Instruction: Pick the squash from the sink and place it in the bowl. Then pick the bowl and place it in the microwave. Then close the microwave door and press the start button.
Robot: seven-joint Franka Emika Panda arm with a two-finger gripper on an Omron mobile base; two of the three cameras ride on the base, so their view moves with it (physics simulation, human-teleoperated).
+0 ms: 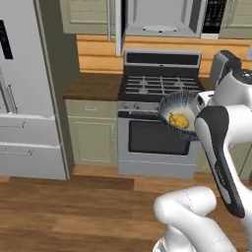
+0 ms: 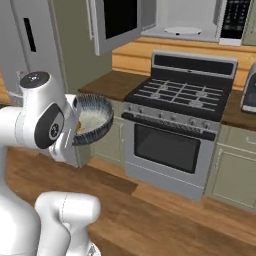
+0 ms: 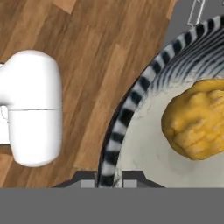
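The bowl (image 1: 173, 104) hangs in the air in front of the stove, with the yellow squash (image 1: 178, 119) lying inside it. My gripper (image 3: 108, 178) is shut on the bowl's (image 3: 131, 105) striped rim, one fingertip on each side, and the squash (image 3: 197, 118) rests on the pale inside. From the right, the bowl (image 2: 95, 120) sits beside my forearm. Above the stove the microwave (image 2: 200, 15) stands open with its white turntable (image 2: 182, 30) bare. The microwave door (image 2: 117, 22) is swung out to the left. The black button panel (image 2: 236, 19) is at the right. The sink is out of view.
A gas stove (image 1: 160, 86) with an oven door stands straight ahead under the microwave. Wooden counters (image 1: 93, 86) flank it over green cabinets. A tall fridge (image 1: 24, 88) fills the left. A dark appliance (image 2: 250, 90) sits on the right counter. Wooden floor lies below.
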